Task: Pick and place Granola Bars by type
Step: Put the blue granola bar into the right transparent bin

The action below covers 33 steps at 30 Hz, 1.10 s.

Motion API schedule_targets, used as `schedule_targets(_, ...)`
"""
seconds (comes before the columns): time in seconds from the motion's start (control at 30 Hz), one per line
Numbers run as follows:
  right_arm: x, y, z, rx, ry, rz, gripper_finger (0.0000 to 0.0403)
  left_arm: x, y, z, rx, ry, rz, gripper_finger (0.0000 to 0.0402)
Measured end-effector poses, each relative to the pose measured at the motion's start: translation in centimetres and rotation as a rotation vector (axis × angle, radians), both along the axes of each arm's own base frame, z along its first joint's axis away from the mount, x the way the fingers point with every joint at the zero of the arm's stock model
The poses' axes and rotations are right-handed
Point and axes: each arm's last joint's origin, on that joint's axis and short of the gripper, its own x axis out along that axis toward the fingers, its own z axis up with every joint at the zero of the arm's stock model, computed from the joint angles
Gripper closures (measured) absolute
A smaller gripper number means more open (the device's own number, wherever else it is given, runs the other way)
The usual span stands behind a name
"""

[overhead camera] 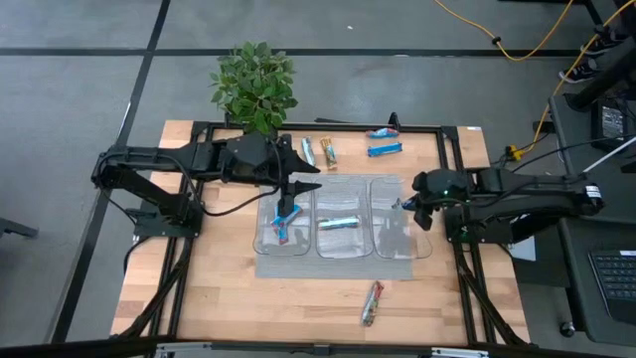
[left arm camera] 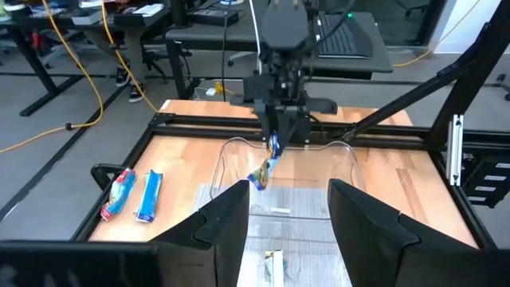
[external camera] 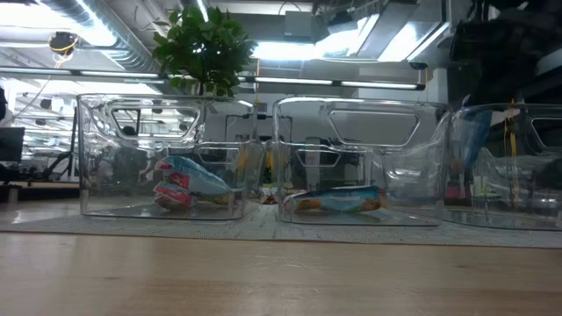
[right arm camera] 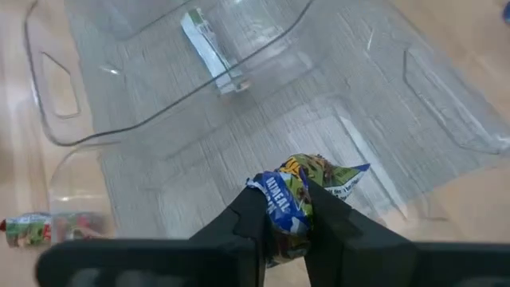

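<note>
Three clear bins stand side by side on a grey mat [overhead camera: 333,264]. The left bin [overhead camera: 283,237] holds blue and red granola bars [external camera: 180,183]. A single bar [overhead camera: 338,223] lies in the middle bin. My right gripper [right arm camera: 287,227] hangs over the right bin [overhead camera: 402,234], shut on a blue bar [right arm camera: 307,191]. Above the left bin's far edge my left gripper [left arm camera: 287,215] stands open, with nothing between its fingers. More bars lie on the table: two [overhead camera: 318,151] and two blue ones [overhead camera: 384,141] at the far edge, and one [overhead camera: 372,302] near the front. My right gripper pinches the blue bar's crumpled wrapper [right arm camera: 288,199] between its two fingers, which slant downward from the table's right. The bar's free end [left arm camera: 259,179] hangs tilted below the fingertips, clear of the bin.
A potted plant [overhead camera: 254,85] stands at the table's far edge, behind the left arm. A black frame [overhead camera: 452,159] runs round the work area. Bare wood lies in front of the mat, around the near bar.
</note>
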Motion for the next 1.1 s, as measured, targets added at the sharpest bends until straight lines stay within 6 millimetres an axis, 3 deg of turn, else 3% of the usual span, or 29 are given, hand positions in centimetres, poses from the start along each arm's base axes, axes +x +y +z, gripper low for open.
schedule_targets(0.33, 0.3, 0.0, -3.2, 0.034, 0.031, -0.015, 0.0350, 1.1, 0.0, -1.0, -0.007, 0.028, 0.003, 0.0238)
schedule_targets(0.87, 1.7, 0.3, -4.5, 0.163, 0.113, 0.000, 0.0309, 1.6, -0.1, -1.4, -0.016, 0.042, 0.002, 0.0238)
schedule_targets(1.1, 2.2, 0.4, -4.8, 0.211, 0.125, 0.035, 0.0266, 1.6, -0.1, -1.4, -0.031, 0.041, 0.007, 0.0238)
